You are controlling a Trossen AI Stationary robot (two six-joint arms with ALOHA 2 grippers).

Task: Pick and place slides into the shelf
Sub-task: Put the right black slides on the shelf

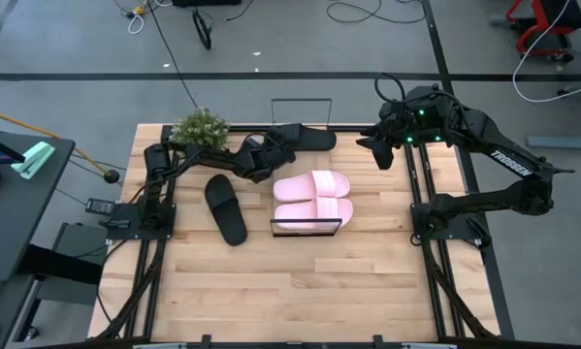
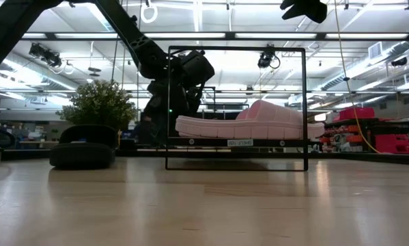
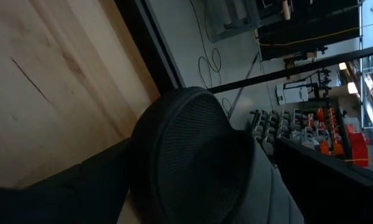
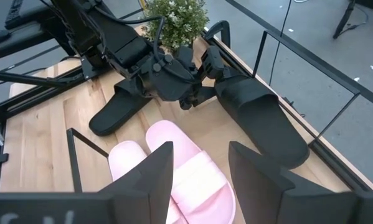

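Slides are spread over the wooden surface [image 1: 300, 281]. Two pale pink slides [image 1: 312, 198] lie side by side inside the thin black wire frame of the shelf [image 1: 306, 229], their toes pointing right; in the low view they rest on the frame's lower rail [image 2: 237, 142]. A wood plank top shows on this frame, under the pink slides; its black wires are visible.

One black slide [image 1: 226, 207] lies loose on the surface to the left of the shelf, angled, nearer than the potted plant [image 1: 200, 127] at the far left corner.

A second black slide [image 1: 305, 139] is at the far edge of the surface, just beyond the pink pair. The left pincer [image 4: 195, 78] is clamped on its end, with the strap filling the left wrist view [image 3: 198, 162].

The right pincer [image 1: 382, 150] hangs above the far right part of the surface, apart from every slide, its two fingers [image 4: 152, 177] spread partway with nothing between them.
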